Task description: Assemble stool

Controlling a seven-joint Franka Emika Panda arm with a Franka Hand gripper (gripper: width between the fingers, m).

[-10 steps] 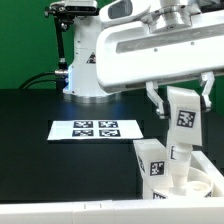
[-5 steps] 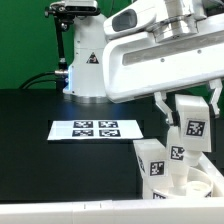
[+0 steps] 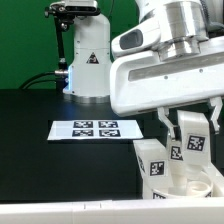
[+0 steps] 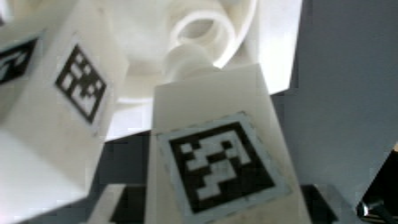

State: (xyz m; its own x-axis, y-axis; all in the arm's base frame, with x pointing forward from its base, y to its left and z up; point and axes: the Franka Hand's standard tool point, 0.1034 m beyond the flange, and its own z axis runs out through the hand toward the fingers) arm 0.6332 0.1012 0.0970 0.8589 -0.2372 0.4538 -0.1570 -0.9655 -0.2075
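My gripper (image 3: 191, 118) is shut on a white stool leg (image 3: 194, 138) and holds it upright, its marker tag facing the camera. The leg hangs just over the round white seat (image 3: 203, 186) at the exterior view's lower right. A second leg (image 3: 151, 160) stands upright on the seat's near left side. In the wrist view the held leg (image 4: 210, 130) fills the middle between my fingers (image 4: 118, 204), the other leg (image 4: 63, 85) rises beside it, and a round socket of the seat (image 4: 206, 34) shows beyond the held leg's tip.
The marker board (image 3: 98, 129) lies flat on the black table left of the seat. The arm's white base (image 3: 86, 60) stands at the back, with a green wall behind it. A pale strip (image 3: 70, 214) runs along the table's front edge.
The gripper has carried the leg down and toward the exterior view's right, closer to the seat. Its grip on the leg has not changed.
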